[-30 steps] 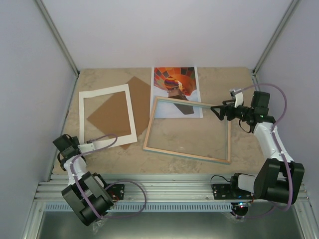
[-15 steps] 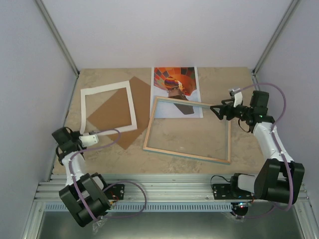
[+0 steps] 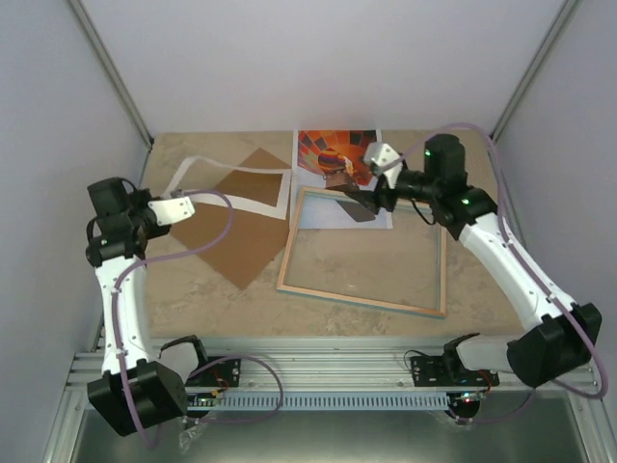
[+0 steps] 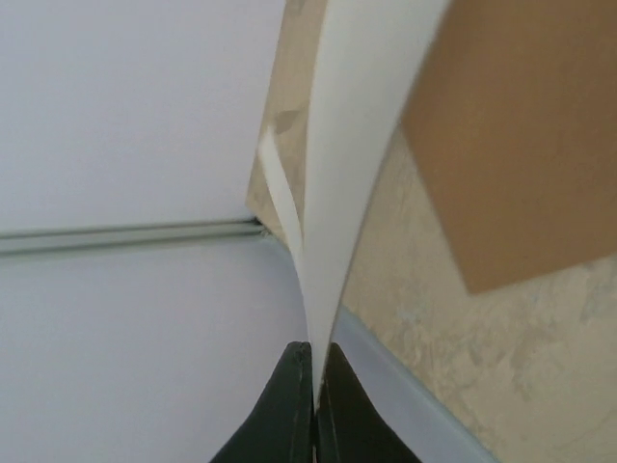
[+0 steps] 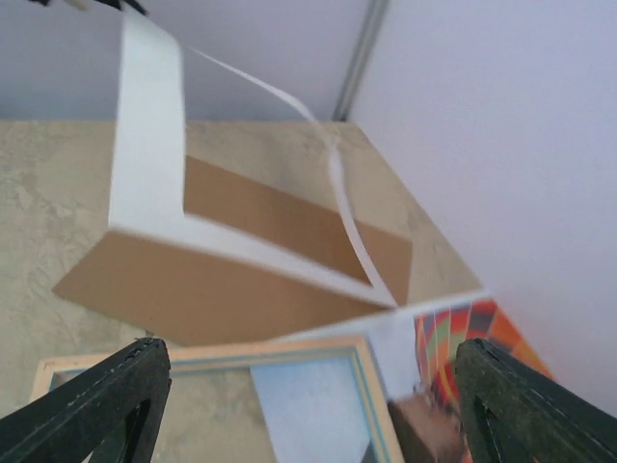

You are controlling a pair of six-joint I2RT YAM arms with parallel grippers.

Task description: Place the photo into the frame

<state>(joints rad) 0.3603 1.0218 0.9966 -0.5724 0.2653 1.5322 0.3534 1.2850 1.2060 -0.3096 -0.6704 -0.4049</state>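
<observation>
On the marbled desk [image 3: 193, 299], the photo [image 3: 323, 145] lies at the far edge, its near end overlapped by the frame [image 3: 362, 300]. The right gripper [image 3: 352, 188] hangs over it, jaws apart. The left gripper [image 4: 313, 386] pinches the white mat [image 3: 253, 171] (one side raised). Best to grip the photo's free margin, not the rail.

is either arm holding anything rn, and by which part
The left gripper has its fingers shut on the left edge of the flat white cardboard mat border, that side raised. The right gripper is open, holding nothing.
</observation>
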